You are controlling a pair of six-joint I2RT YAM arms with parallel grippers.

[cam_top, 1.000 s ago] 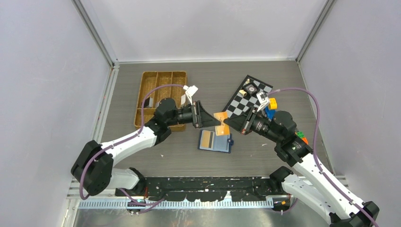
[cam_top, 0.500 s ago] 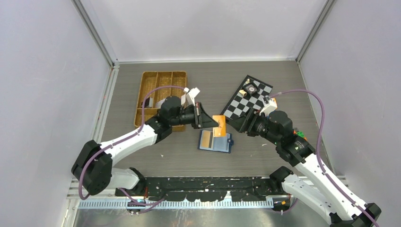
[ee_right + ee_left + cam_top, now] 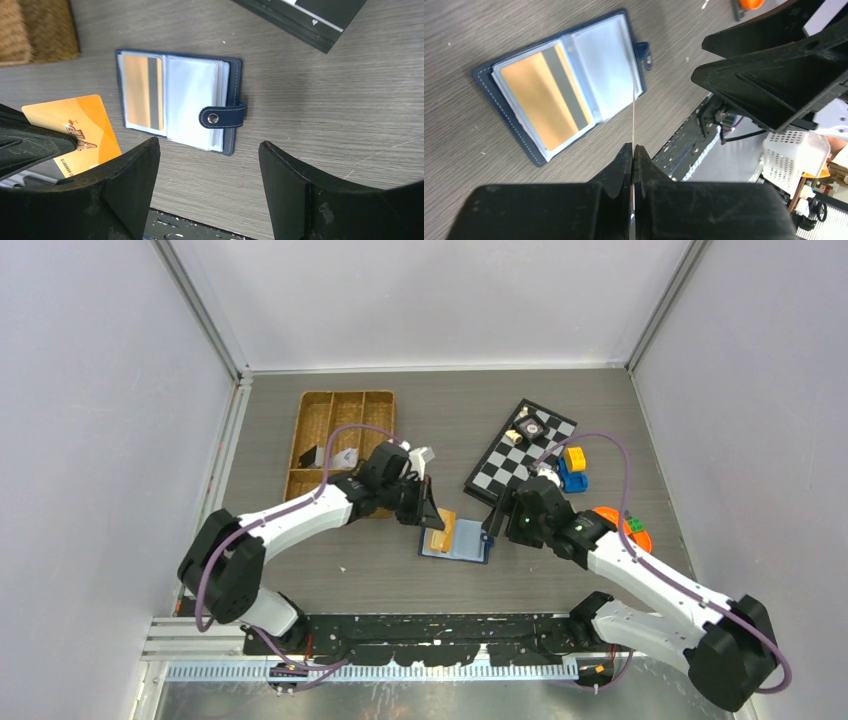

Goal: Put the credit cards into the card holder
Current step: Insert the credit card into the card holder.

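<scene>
Pinching an orange credit card (image 3: 75, 131) in the left gripper (image 3: 633, 152), with jaws clamped tight on one edge. Held upright and edge-on, presumably so as to slip like a blade into a sleeve. Just ahead of and below those tips, lying open and flat on the table (image 3: 600, 410): the card holder (image 3: 564, 95). Hovering over the same holder with the right gripper (image 3: 493, 527), spread wide and gripping nothing, with the snap tab (image 3: 222, 116) between the jaws in that wrist's view. Likely poised to pin the holder down or steady a page during insertion. Already loaded in the pocket on the left gripper's side: one orange-tan card (image 3: 142, 90) with a dark stripe. Clear sleeves on the tab side apparently empty. Back behind the left gripper, a wicker tray (image 3: 303, 420) with a dark and a pale item in its compartments, too small to name.
</scene>
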